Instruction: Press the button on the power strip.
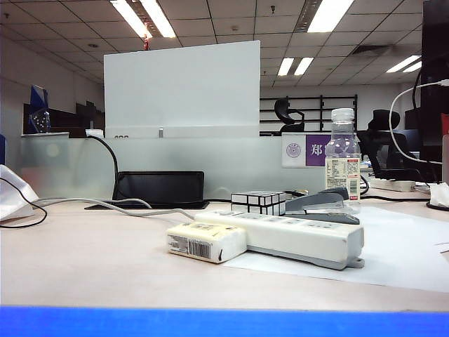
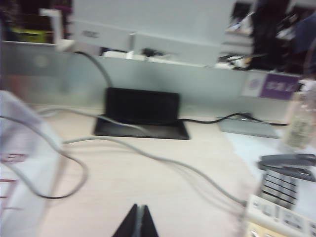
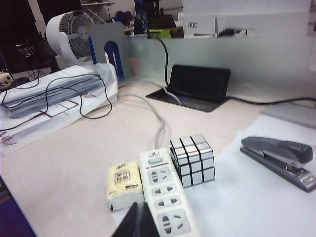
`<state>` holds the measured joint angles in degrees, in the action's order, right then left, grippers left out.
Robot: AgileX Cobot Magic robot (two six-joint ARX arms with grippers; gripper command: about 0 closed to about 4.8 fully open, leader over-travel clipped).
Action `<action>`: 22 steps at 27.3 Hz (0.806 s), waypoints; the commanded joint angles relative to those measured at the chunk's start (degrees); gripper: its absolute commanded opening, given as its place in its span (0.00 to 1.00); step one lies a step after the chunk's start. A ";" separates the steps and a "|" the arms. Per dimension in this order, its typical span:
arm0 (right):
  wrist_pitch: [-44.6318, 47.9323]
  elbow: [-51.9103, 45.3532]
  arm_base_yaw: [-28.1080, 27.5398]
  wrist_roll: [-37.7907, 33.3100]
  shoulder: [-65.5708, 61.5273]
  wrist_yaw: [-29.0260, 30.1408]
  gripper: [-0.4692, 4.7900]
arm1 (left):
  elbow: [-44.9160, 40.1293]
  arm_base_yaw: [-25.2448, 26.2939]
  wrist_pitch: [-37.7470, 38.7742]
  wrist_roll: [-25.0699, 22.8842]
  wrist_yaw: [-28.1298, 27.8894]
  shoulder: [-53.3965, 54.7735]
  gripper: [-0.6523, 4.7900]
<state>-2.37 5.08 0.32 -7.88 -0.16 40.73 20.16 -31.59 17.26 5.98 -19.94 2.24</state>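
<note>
The right gripper, fingers pressed together and empty, is hovering short of the power strip. The left gripper, likewise closed and empty, is hanging above bare table, strip beside it.

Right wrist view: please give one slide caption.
Right gripper shut, short of power strip, beside mirror cube and stapler.

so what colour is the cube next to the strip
Silver mirrored tiles on black edges; the cube shows best in the right wrist view, beside the strip.
</note>
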 commanded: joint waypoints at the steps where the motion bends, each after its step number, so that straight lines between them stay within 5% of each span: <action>1: 2.71 0.26 0.04 -0.92 0.07 0.13 0.09 | -5.53 -0.02 -10.84 0.50 2.36 -0.15 0.11; 9: 4.35 0.26 0.04 -2.47 0.07 0.15 0.09 | -14.01 -0.02 -18.32 0.50 3.28 -2.12 0.11; 22: 2.36 0.11 0.02 -2.40 0.07 -0.87 0.09 | -18.27 -0.02 -18.08 0.74 16.24 -2.12 0.11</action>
<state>0.19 5.04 0.32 -10.07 -0.16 40.51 2.07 -31.64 -0.16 7.07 -5.17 0.21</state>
